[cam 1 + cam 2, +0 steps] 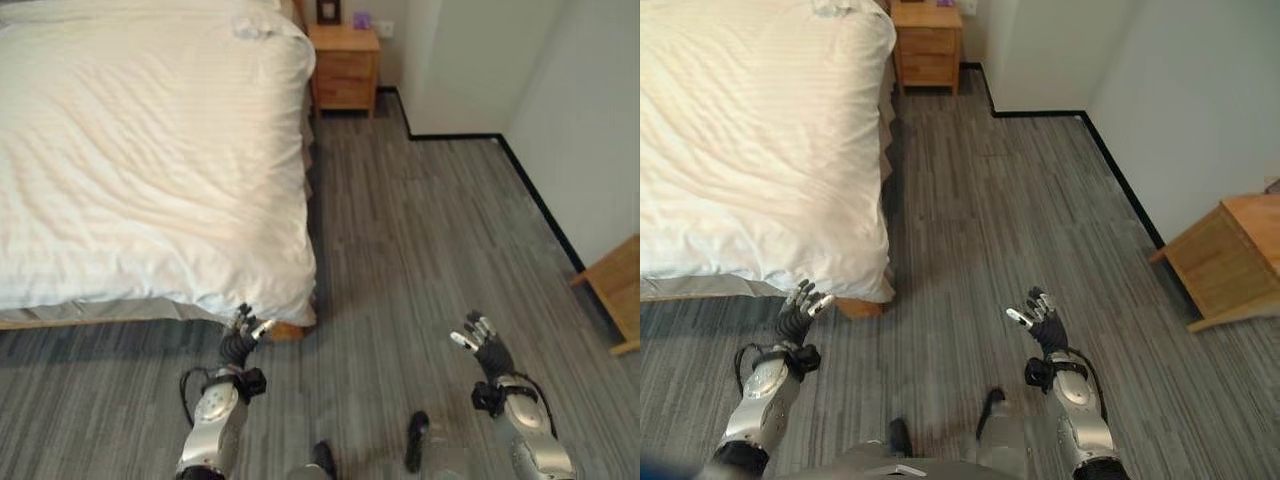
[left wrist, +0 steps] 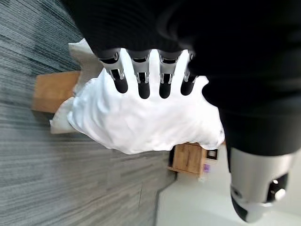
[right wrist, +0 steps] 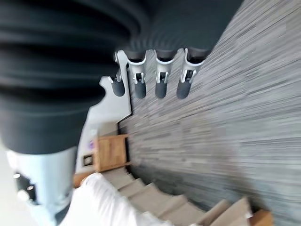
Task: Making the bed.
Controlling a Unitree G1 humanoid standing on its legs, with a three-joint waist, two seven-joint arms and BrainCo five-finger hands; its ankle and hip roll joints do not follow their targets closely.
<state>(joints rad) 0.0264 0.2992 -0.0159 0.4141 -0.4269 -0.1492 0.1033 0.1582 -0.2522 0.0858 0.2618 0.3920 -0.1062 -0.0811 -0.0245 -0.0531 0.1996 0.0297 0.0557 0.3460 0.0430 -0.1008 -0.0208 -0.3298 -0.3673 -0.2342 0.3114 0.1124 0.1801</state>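
The white duvet [image 1: 150,150] lies spread on the bed, its corner just past the left hand [image 1: 240,340] — both it and the right hand [image 1: 480,340] are loose-fingered and empty — so reach in low and pinch only that corner.

Right robot hand [image 3: 141,70] spread above grey floor [image 3: 225,122], bed [image 3: 108,202] beyond.

Matt white cloth duvet [image 1: 140,150], wood nightstand [image 1: 344,62], streaky grey floor [image 1: 420,230]

Silver-grey arms, dark ribbed wrist covers
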